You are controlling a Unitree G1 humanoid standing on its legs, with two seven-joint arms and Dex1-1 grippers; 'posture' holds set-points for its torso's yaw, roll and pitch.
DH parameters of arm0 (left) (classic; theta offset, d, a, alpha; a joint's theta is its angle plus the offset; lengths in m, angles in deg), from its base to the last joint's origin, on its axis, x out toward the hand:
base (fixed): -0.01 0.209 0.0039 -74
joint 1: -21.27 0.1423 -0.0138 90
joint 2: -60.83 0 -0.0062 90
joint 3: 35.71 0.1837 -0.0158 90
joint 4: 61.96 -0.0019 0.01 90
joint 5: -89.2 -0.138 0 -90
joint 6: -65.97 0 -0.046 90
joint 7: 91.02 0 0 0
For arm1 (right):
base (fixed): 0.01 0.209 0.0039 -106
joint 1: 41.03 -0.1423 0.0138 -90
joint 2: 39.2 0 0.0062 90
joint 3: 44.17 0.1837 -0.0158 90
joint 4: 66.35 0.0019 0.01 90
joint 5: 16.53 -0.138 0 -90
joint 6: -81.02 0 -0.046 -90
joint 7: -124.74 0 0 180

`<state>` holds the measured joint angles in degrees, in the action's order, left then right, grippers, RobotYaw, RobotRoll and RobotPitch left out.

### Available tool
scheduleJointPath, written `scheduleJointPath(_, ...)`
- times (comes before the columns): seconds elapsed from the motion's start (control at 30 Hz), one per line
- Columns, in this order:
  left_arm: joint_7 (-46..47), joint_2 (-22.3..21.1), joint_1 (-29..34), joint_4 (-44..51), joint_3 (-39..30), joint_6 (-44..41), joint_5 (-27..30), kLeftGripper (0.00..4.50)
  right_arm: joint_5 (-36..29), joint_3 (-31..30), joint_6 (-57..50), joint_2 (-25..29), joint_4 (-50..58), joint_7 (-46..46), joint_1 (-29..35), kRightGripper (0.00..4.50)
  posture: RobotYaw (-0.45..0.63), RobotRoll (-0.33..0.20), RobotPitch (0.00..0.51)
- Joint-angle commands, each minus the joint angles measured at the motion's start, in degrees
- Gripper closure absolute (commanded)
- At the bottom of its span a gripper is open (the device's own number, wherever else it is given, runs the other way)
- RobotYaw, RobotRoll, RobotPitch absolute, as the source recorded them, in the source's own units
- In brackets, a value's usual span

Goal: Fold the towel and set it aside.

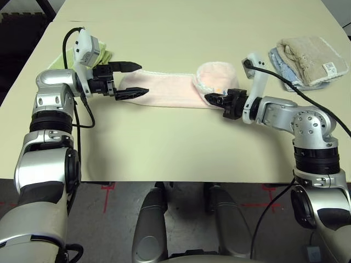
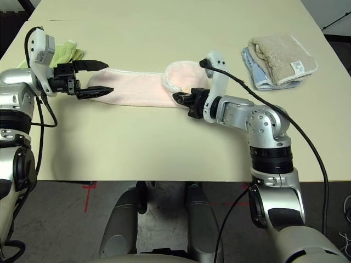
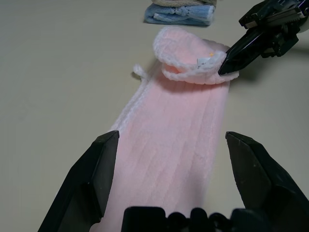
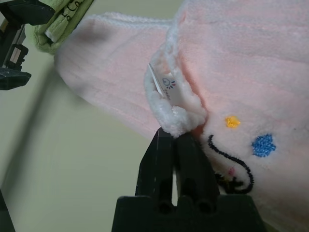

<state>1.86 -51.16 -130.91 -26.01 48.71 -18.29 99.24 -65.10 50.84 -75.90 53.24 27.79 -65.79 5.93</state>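
Note:
The pale pink towel (image 1: 170, 90) lies as a long folded strip across the middle of the table (image 1: 181, 148). Its right end is curled over toward the left, showing the white scalloped trim (image 3: 174, 63) and a small embroidered mark (image 4: 236, 166). My left gripper (image 1: 131, 79) is open, its two black fingers (image 3: 91, 174) straddling the strip's left end just above it. My right gripper (image 1: 211, 98) sits at the front corner of the curled end, fingers pressed together with the trim (image 4: 176, 121) at their tips.
A lime-green cloth (image 1: 104, 56) lies behind my left gripper. Folded beige (image 1: 307, 57) and light-blue (image 1: 279, 68) towels are stacked at the back right. The table's front edge runs close below both arms, with bare tabletop in front of and behind the strip.

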Motion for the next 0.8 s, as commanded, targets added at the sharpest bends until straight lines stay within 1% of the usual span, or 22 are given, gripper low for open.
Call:
scheduleJointPath(0.03, 0.0, 0.1, 0.2, 0.5, 0.7, 0.2, 0.1, 0.0, 1.3, -1.2, -1.5, -0.3, 0.4, -1.1, -0.3, 3.0, -0.04, 0.0, 0.273)
scheduleJointPath(0.07, 0.0, 0.1, 0.2, 0.5, 0.7, 0.3, 0.1, 0.0, 1.7, -1.4, -1.5, -0.4, 0.4, -1.4, -0.3, 2.68, -0.04, 0.0, 0.272)
scheduleJointPath(0.13, 0.0, 0.1, 0.2, 0.5, 0.8, 0.3, 0.1, 0.0, 2.6, -1.9, -1.1, -0.5, 0.1, -2.2, -0.4, 1.87, -0.04, 0.0, 0.272)
scheduleJointPath(0.3, 0.0, 0.1, 0.2, 0.4, 0.8, 0.4, 0.1, 0.0, 4.9, -4.9, 0.0, 0.4, -0.4, -7.2, -1.2, 0.14, -0.04, 0.0, 0.268)
scheduleJointPath(0.33, 0.0, 0.1, 0.3, 0.4, 0.8, 0.4, 0.1, 0.0, 5.7, -6.1, 0.5, 0.7, -0.6, -8.6, -1.5, 0.06, -0.04, 0.0, 0.266)
scheduleJointPath(0.5, 0.1, 0.2, 0.5, 0.6, 0.8, 0.4, 0.1, 0.0, 9.7, -10.3, 3.8, 1.5, -2.1, -13.7, -2.7, 0.06, -0.03, 0.0, 0.263)
scheduleJointPath(0.6, 0.1, 0.2, 0.6, 0.8, 0.9, 0.4, 0.2, 0.0, 12.3, -13.3, 6.6, 2.8, -2.7, -18.2, -3.4, 0.06, -0.03, 0.0, 0.259)
scheduleJointPath(0.67, 0.0, 0.2, 0.5, 0.8, 0.9, 0.4, 0.1, 0.0, 14.4, -15.6, 9.5, 4.8, -2.5, -22.5, -3.6, 0.06, -0.03, 0.0, 0.258)
scheduleJointPath(0.77, 0.0, 0.1, 0.4, 0.6, 0.9, 0.5, 0.0, 0.0, 16.0, -16.0, 11.8, 5.7, -2.8, -25.7, -3.6, 0.06, -0.03, 0.0, 0.253)
scheduleJointPath(0.8, 0.0, 0.2, 0.4, 0.6, 0.9, 0.5, 0.0, 0.0, 15.8, -14.6, 13.7, 6.0, -2.7, -27.2, -3.6, 0.06, -0.04, 0.0, 0.252)
